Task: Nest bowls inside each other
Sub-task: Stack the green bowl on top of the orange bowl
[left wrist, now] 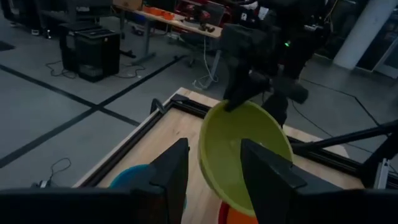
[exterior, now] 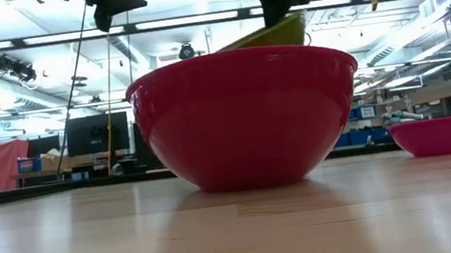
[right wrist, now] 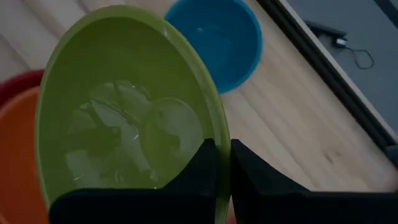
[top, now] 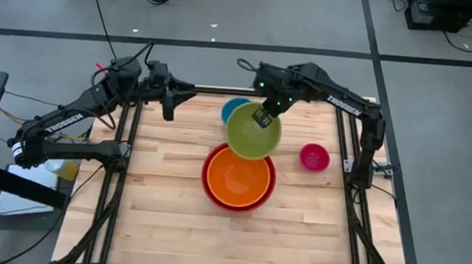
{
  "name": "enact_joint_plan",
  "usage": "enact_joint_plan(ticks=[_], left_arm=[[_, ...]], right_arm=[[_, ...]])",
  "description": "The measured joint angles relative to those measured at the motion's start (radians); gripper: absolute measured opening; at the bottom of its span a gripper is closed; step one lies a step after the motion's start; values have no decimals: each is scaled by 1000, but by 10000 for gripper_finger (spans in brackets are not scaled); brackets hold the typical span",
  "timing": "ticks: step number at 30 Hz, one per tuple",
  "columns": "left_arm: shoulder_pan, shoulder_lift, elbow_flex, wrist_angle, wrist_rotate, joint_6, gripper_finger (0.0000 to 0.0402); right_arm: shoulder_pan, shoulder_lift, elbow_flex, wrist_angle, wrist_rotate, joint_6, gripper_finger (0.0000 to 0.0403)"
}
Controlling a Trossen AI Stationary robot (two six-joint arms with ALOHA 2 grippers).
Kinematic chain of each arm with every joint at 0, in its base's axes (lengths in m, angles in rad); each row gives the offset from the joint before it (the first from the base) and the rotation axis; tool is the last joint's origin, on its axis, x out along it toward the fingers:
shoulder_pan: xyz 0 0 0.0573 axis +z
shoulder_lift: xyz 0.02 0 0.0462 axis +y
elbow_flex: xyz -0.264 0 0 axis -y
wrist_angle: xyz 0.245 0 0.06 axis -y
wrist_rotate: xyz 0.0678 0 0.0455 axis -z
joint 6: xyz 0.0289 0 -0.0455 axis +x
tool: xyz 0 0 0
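Note:
The orange bowl (top: 236,178) sits inside the red bowl (top: 211,196) at the table's middle. Above their far rim hangs the yellow-green bowl (top: 248,135), tilted, with my right gripper (top: 262,117) shut on it. The blue bowl (top: 234,108) stands on the table behind it, partly hidden. The small magenta bowl (top: 314,157) stands on the table to the right. My left gripper (top: 169,108) is raised at the far left and open, with nothing between its fingers (left wrist: 168,180). My right gripper pinches the yellow-green bowl's rim (right wrist: 219,127), one finger inside the bowl and one outside. The fingers (right wrist: 202,171) come from above, slanting down. The bowl hangs tilted below them, lifted clear of the table, over the far part of the orange and red bowls.
The wooden tabletop (top: 162,210) has a black frame rail (top: 118,182) along each side. Bare wood lies at the near side and at the left. The red bowl (exterior: 246,115) fills the middle of the low view, with the magenta bowl (exterior: 434,136) to its right.

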Motion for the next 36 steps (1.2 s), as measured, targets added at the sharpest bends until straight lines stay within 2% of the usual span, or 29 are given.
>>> enact_joint_plan(ticks=[6, 10, 17, 21, 23, 27, 32, 36], left_arm=[[0, 18, 0, 7, 0, 8, 151], [-6, 33, 0, -2, 1, 7, 151], [-25, 60, 0, 4, 2, 3, 151], [-32, 70, 0, -4, 1, 1, 151], [-34, 69, 0, -3, 2, -4, 151], [-37, 69, 0, -15, -11, -31, 151], [-37, 69, 0, -60, -57, -57, 151], [-37, 69, 0, -108, -79, -58, 151]], right_arm=[[105, 9, -9, 57, -21, 46, 27], [158, 23, -111, 98, -32, 54, 27], [174, 26, -358, 338, -204, 50, 28], [173, 28, -450, 444, -280, 52, 29], [178, 28, -487, 454, -278, 67, 32], [200, 28, -520, 458, -209, 73, 58], [208, 28, -513, 452, -191, 80, 105], [207, 27, -453, 417, -197, 87, 133]])
